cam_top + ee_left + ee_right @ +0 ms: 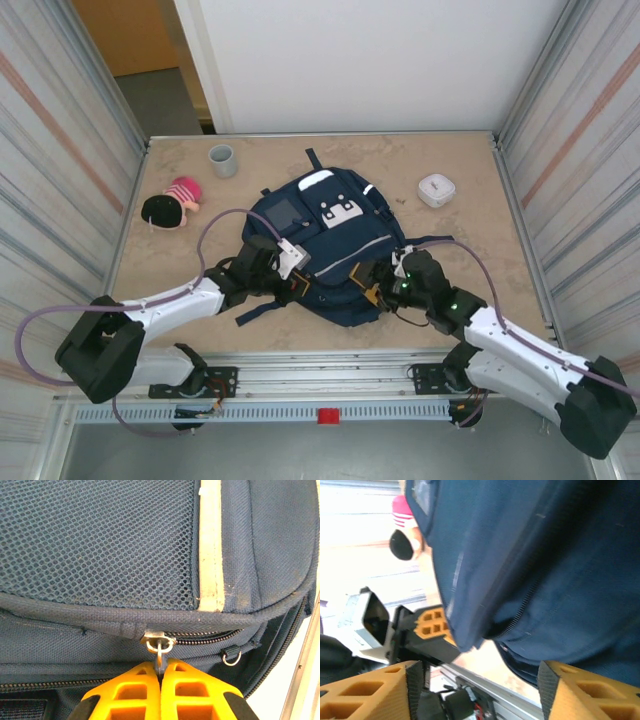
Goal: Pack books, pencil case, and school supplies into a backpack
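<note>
The navy backpack (330,240) lies flat in the middle of the table, white patches facing up. My left gripper (298,285) is at its lower left edge, shut on a metal zipper pull (159,647) that sticks up between the orange fingertips (161,666). The zipper beside the pull is partly parted. My right gripper (372,283) is at the backpack's lower right edge, open, and blue fabric (545,555) hangs just beyond its fingers (480,680) without being pinched. The left gripper (432,622) shows past the fabric. The books are out of view.
A grey cup (222,159) stands at the back left. A pink-and-black plush item (172,208) lies left of the backpack; I cannot tell if it is the pencil case. A small white box (436,189) sits at the back right. Metal walls flank the table.
</note>
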Robot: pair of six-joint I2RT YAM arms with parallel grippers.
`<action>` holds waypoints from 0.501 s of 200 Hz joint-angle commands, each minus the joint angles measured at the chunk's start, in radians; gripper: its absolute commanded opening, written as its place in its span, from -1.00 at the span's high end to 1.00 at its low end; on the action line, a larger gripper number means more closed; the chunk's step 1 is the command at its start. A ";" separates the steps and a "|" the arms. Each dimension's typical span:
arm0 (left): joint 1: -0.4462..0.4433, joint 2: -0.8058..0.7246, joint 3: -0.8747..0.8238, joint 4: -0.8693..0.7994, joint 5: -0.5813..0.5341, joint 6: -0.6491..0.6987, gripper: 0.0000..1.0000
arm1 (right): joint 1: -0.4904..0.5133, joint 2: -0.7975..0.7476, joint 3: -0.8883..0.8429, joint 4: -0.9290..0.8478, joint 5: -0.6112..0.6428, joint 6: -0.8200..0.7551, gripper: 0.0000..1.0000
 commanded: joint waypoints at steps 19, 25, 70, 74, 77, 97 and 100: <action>-0.008 -0.020 0.000 0.014 0.000 -0.005 1.00 | 0.001 0.127 -0.014 0.268 -0.009 0.134 -0.12; -0.008 -0.019 0.000 0.015 0.000 -0.004 1.00 | 0.002 0.132 -0.013 0.281 -0.011 0.142 -0.12; -0.008 -0.025 0.005 0.017 0.006 0.009 1.00 | 0.014 0.224 -0.009 0.311 0.026 0.196 -0.21; -0.009 -0.023 0.006 0.015 0.006 0.009 1.00 | 0.014 0.230 -0.007 0.316 0.027 0.198 -0.19; -0.008 -0.023 0.007 0.014 0.006 0.010 1.00 | 0.014 0.236 -0.007 0.323 0.028 0.199 -0.17; -0.009 -0.021 0.016 0.010 0.016 0.016 1.00 | 0.024 0.276 0.000 0.370 0.032 0.212 0.04; -0.009 -0.020 0.017 0.010 0.018 0.016 1.00 | 0.026 0.282 0.002 0.377 0.034 0.213 0.11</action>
